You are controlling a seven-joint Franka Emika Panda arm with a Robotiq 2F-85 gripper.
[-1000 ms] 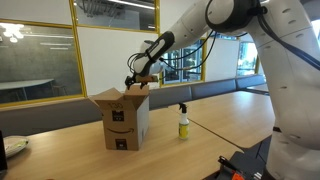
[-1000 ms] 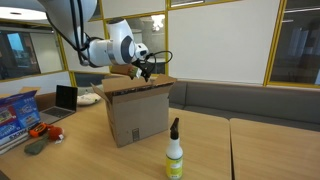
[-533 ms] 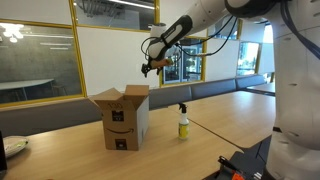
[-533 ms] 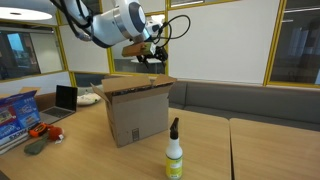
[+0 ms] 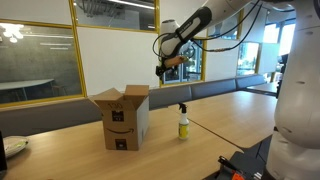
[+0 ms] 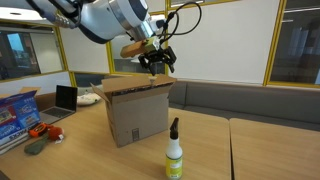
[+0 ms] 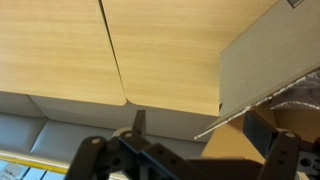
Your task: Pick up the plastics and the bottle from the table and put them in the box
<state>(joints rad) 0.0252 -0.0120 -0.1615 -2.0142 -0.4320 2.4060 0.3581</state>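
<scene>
Exterior views both show the cardboard box (image 5: 122,120) standing on the wooden table (image 5: 215,125) with its top flaps up and a black arrow logo on its side; high above the box's right edge hangs the gripper (image 5: 165,70), its fingers (image 7: 90,160) spread apart with nothing between them; further right the spray bottle (image 5: 183,121) stands upright on the tabletop, apart from the box; wrist view looks down on pale tabletop seams at the left and the box's flap at the right

Below your jaws, the brown box (image 5: 122,120) stands with flaps open. The yellowish bottle (image 5: 183,122) stands upright on the table (image 5: 225,118), beside it.
</scene>
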